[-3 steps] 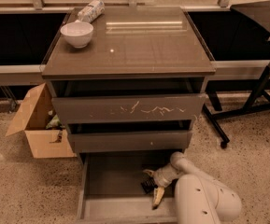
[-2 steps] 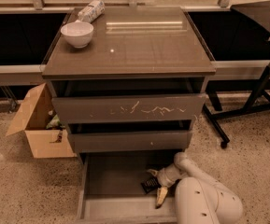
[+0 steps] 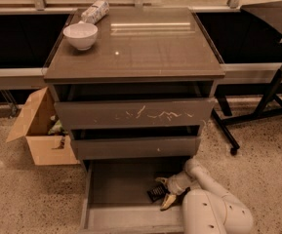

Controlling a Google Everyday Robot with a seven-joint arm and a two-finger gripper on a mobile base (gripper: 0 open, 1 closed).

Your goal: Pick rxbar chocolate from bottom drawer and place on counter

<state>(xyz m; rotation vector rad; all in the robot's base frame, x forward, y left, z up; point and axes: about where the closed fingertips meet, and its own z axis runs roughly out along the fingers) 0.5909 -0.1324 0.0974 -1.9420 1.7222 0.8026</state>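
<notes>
Pincer (image 3: 163,192) barely budged since a sec ago, yellow tips spread open by the right edge of the grey-brown bottom drawer (image 3: 116,184), flat black rxbar chocolate (image 3: 155,193) sitting between them.

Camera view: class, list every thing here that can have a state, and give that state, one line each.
bottom drawer: pulled open
middle drawer: pushed in
scratched top drawer: pushed in
cardboard box: flaps open
bowl: upright on the counter
packet: lying on its side
rxbar chocolate: lying in the bottom drawer
gripper: down inside the bottom drawer, at the bar
</notes>
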